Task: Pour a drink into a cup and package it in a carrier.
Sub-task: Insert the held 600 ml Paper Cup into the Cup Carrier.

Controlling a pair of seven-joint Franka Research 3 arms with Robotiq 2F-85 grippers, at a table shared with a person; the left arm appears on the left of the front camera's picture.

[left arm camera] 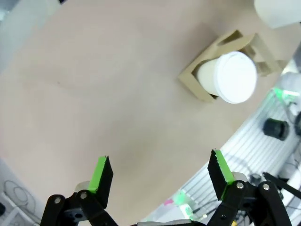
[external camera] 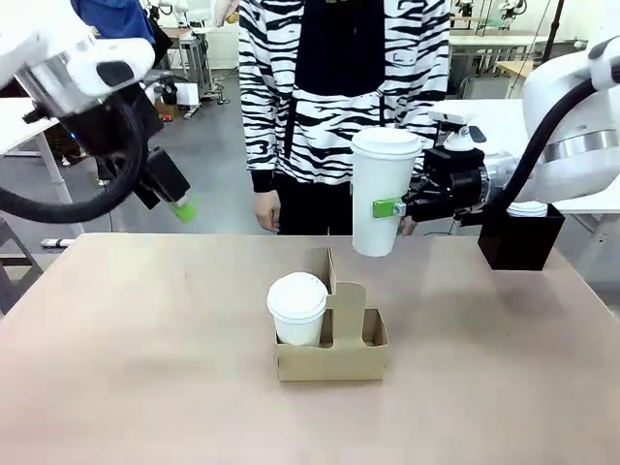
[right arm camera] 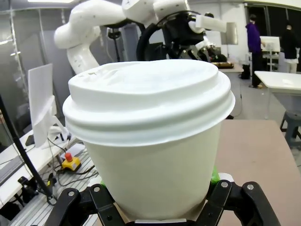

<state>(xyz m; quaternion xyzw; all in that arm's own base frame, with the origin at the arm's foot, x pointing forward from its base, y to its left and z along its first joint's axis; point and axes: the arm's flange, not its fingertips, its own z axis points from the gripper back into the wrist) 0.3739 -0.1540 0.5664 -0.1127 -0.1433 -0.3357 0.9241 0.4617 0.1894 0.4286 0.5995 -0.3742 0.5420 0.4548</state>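
Note:
A brown cardboard carrier (external camera: 339,360) stands in the middle of the table, and a lidded white cup (external camera: 297,308) sits in its left slot. The right slot beside the handle tab holds nothing. My right gripper (external camera: 392,207) is shut on a second lidded white cup (external camera: 380,165), held upright in the air above and behind the carrier's right side. In the right wrist view that cup (right arm camera: 150,122) sits between the right gripper's (right arm camera: 157,202) fingers. My left gripper (external camera: 172,199) hangs open and raised at the far left. From the left gripper (left arm camera: 160,165), the carrier (left arm camera: 193,80) and its cup (left arm camera: 228,77) lie below. The drink is out of view.
A person in a black-and-white striped top (external camera: 339,87) stands at the far edge, one hand (external camera: 266,208) hanging down. A black box (external camera: 518,237) with white lids (external camera: 528,208) on top stands at the back right. Bare tabletop (external camera: 145,368) surrounds the carrier.

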